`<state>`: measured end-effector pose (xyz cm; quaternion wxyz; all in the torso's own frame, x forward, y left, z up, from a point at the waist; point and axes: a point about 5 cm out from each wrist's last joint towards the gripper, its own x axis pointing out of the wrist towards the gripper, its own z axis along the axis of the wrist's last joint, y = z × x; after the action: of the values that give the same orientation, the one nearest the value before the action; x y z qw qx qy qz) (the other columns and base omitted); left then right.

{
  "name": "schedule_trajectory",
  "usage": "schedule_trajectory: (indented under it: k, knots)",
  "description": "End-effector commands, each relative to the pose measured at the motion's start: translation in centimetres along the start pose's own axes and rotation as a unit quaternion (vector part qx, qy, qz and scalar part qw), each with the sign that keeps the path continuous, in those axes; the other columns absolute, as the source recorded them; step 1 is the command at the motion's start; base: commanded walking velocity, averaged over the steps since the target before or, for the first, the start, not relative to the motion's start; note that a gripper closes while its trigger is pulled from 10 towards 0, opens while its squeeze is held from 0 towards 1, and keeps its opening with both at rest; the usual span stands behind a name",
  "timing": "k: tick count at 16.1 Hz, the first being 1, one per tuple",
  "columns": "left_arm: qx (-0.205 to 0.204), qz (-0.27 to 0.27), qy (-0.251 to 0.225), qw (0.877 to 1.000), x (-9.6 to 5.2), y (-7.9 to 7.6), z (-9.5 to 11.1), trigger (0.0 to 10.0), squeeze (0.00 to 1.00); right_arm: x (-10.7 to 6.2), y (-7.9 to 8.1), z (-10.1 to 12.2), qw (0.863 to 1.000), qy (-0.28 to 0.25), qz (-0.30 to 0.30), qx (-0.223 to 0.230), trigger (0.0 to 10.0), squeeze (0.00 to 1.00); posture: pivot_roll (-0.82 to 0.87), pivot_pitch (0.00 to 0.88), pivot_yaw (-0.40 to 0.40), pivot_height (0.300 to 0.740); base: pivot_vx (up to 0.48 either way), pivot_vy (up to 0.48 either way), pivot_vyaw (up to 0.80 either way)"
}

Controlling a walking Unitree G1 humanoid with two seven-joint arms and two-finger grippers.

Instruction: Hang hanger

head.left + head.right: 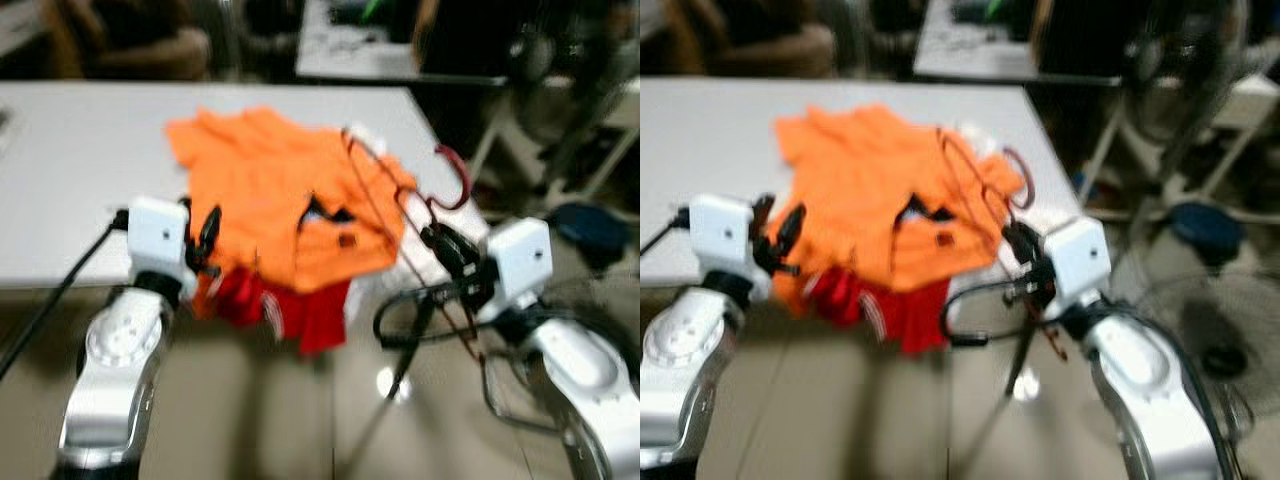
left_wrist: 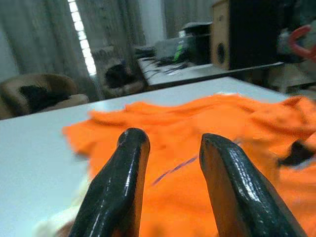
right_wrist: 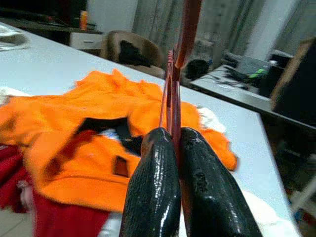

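Observation:
A dark red wire hanger (image 1: pixel 420 215) rises from my right gripper (image 1: pixel 442 243), whose two black fingers (image 3: pixel 158 187) are shut on its thin frame (image 3: pixel 174 84); its hook (image 1: pixel 455 175) curls up beyond the table's right corner. An orange shirt (image 1: pixel 280 190) lies crumpled on the white table (image 1: pixel 70 170), spilling over the front edge above a red garment (image 1: pixel 290 310). My left gripper (image 1: pixel 207 240) is open at the shirt's left edge, fingers (image 2: pixel 121 182) apart with nothing between them.
A black cable (image 1: pixel 420 310) loops beneath my right wrist. A fan (image 1: pixel 1220 350) stands on the floor at right, with white frame legs (image 1: pixel 560 130) behind it. A second table (image 1: pixel 350 45) and a brown armchair (image 2: pixel 34 94) lie further back.

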<state>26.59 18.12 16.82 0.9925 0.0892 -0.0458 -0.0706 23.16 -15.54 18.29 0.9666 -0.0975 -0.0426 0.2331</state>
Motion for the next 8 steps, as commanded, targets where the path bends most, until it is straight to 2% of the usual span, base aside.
schedule_trajectory:
  k: [1, 4, 6, 8]
  knots:
    - [-0.002, -0.009, -0.005, 1.0, 0.4, -0.6, 0.2, 10.0, 0.0, 0.0, -0.4, 0.4, 1.0, -0.009, 0.001, -0.013, 10.0, 0.0, -0.19, 0.0, 0.004, 0.74, 0.36, 0.0, 0.0]
    - [-0.004, -0.014, -0.009, 1.0, 0.5, -0.6, 0.5, 10.0, 0.0, 0.3, -0.3, 0.7, 0.999, -0.008, 0.01, -0.045, 10.0, 0.0, -0.19, 0.0, 0.002, 0.74, 0.363, 0.0, 0.8]
    - [-0.019, -0.037, -0.016, 0.999, 0.5, -1.1, 0.6, 10.0, 0.0, 0.0, -0.6, 1.0, 0.999, -0.017, -0.001, -0.034, 10.0, 0.0, -0.19, 0.0, 0.004, 0.74, 0.352, 0.0, 0.0]
    - [-0.066, -0.104, -0.023, 0.992, 0.4, -2.6, 1.1, 10.0, 0.0, -0.6, -0.7, 1.5, 0.998, -0.032, 0.012, -0.043, 10.0, 0.0, -0.19, 0.0, 0.014, 0.74, 0.0, 0.0, 0.0]
